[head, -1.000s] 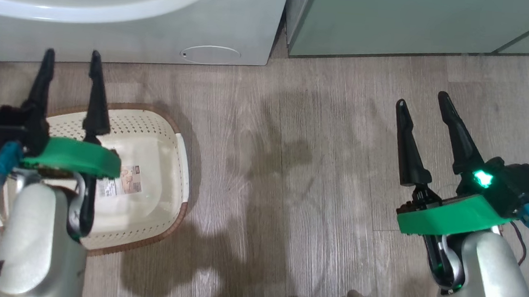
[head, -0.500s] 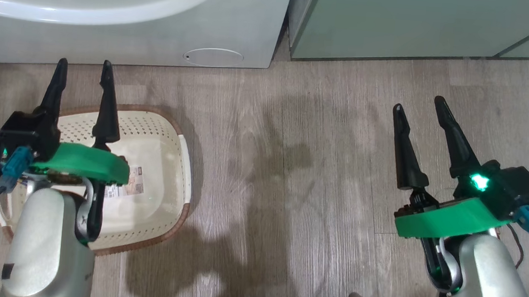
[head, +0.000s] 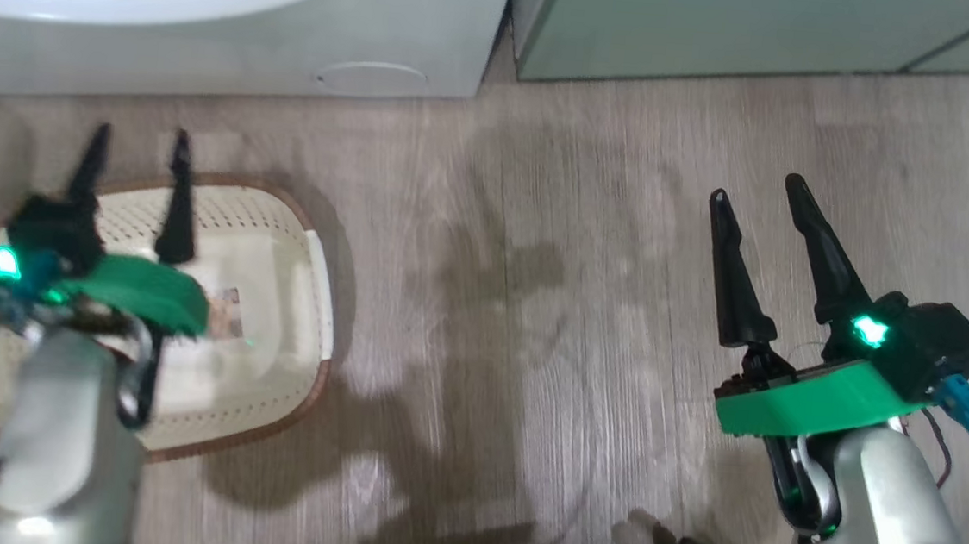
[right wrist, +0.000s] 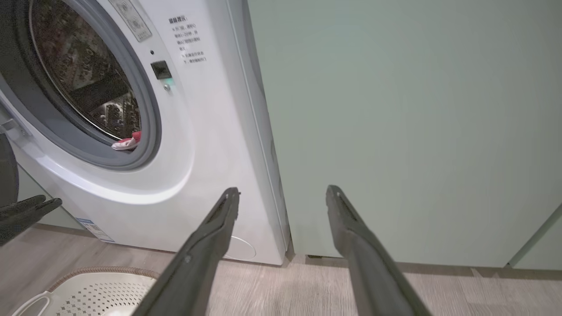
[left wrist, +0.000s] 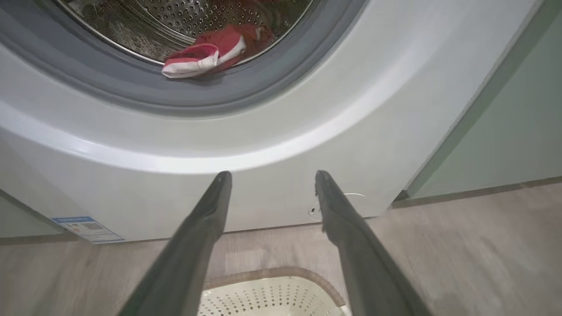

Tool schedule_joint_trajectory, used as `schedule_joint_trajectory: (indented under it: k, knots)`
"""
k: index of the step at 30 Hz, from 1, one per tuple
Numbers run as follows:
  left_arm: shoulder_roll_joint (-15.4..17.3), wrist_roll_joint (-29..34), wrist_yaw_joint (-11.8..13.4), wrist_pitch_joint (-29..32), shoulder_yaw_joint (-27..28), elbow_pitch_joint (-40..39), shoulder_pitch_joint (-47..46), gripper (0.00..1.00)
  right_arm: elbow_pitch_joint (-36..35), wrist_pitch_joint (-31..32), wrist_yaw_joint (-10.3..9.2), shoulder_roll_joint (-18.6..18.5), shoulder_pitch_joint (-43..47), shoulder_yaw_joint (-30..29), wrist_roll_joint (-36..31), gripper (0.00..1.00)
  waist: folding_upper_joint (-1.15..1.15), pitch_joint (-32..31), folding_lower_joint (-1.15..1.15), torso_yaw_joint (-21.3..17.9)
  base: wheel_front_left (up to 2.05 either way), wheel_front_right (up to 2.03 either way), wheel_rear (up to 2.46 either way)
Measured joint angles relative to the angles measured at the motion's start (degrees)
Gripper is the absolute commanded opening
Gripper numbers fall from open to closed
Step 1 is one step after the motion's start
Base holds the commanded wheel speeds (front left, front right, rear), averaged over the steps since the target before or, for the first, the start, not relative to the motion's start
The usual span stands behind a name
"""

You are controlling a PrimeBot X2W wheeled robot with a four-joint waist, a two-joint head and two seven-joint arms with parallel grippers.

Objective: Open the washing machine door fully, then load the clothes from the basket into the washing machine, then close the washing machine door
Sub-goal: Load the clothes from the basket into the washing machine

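**Item 1. Left hand** (head: 140,145): nearest to me, above the basket. Both fingers are spread to full width with nothing between them. It is blurred in the head view.

**Item 2. Right hand** (head: 756,190): over bare floor (head: 533,310), well apart from the basket. Its fingers are equally wide and hold nothing.

**Item 3. Basket** (head: 320,294): cream perforated plastic with a brown rim, on the floor just before the washing machine's foot. There is no garment in it, and its bottom label (head: 227,302) lies bare.

**Item 4. Washing machine** (head: 208,51): white front-loader at the floor's far edge.
- Round service flap (head: 370,79): low at its right corner.
- Blue energy sticker (left wrist: 88,229): low at its left corner.
- Pale green cabinet (head: 729,23): just beside it on the right.

**Item 5. Clothes** (left wrist: 206,55): a red and white bundle at the front of the steel drum (left wrist: 197,13). One white-edged fold rests on the grey gasket (left wrist: 131,94).

**Item 6. Washing machine door** (right wrist: 6,169): a dark curved edge at the left border of my right wrist view. I take it for the door swung wide, as the opening stands uncovered.

**Step in hand, as I judge it:** loading is done and closing the door is due.

**Next move calls for:**
- First nudge the fold off the gasket, or the door may pinch it.
- Raise my left hand clear of the basket and reach the door's outer rim.
- Swing the door round until it latches.
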Motion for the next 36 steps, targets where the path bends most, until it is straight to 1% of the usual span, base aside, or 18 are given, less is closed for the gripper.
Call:
schedule_joint_trajectory:
  k: [5,8,11,14,17,21,24,25,26,30,36]
  knots:
    - [5.1,2.2,0.6,2.0,0.5,2.6,-8.1,1.0,0.2,0.0,0.0,0.1,-1.7,1.9,0.4,1.0,0.0,3.2,0.01,-1.7,0.0,0.0,0.0]
    - [7.4,3.4,0.5,4.3,0.3,2.5,-13.3,1.0,0.2,0.0,0.0,0.1,-3.0,2.0,1.2,1.0,-0.01,5.0,0.01,-2.8,0.0,0.0,0.0]
    - [10.0,4.4,0.0,7.8,0.0,3.1,-18.7,1.0,0.2,0.0,0.0,0.1,-3.6,2.8,1.9,1.0,0.0,6.7,0.01,-3.8,0.0,0.0,0.0]
    - [13.7,6.6,-0.6,11.1,-0.5,5.9,-24.7,1.0,0.3,0.0,0.0,0.1,-3.7,3.4,2.8,1.0,0.0,8.0,0.02,-4.9,0.0,0.0,0.0]
    - [16.6,7.9,-2.2,16.6,-1.4,8.7,-30.4,1.0,0.5,0.0,0.0,0.2,-4.7,4.6,3.1,1.0,0.0,8.9,0.01,-6.1,0.0,0.0,0.0]
    - [18.8,8.0,-4.7,23.3,-2.7,12.4,-37.6,1.0,0.5,0.0,0.0,0.2,-6.2,5.1,4.3,1.0,-0.01,10.2,0.02,-7.4,0.0,0.0,0.0]
    - [20.5,8.1,-6.0,28.6,-4.3,15.2,-42.0,1.0,0.6,0.0,0.0,0.2,-6.3,5.9,5.1,1.0,0.0,11.0,0.0,-8.4,0.0,0.0,0.0]
    - [21.3,8.3,-6.2,30.4,-5.2,16.0,-43.4,1.0,0.7,0.0,0.0,0.2,-6.3,6.3,5.4,1.0,-0.01,11.3,0.01,-8.8,0.0,0.0,0.0]
    - [21.3,8.3,-6.2,30.4,-5.2,16.0,-43.4,1.0,0.7,0.0,0.0,0.2,-6.3,6.3,5.4,1.0,-0.01,11.3,0.01,-8.8,0.0,0.0,0.0]
    - [23.6,9.1,-6.8,36.7,-8.3,19.1,-47.4,1.0,0.8,0.0,0.0,0.3,-7.0,6.8,6.2,1.0,0.0,12.3,0.01,-10.0,0.0,0.0,0.0]
    - [25.9,9.1,-7.1,41.8,-13.0,22.1,-50.9,1.0,0.8,0.0,0.0,0.3,-7.7,7.3,7.3,1.0,0.0,13.3,0.01,-11.5,0.0,0.0,0.0]
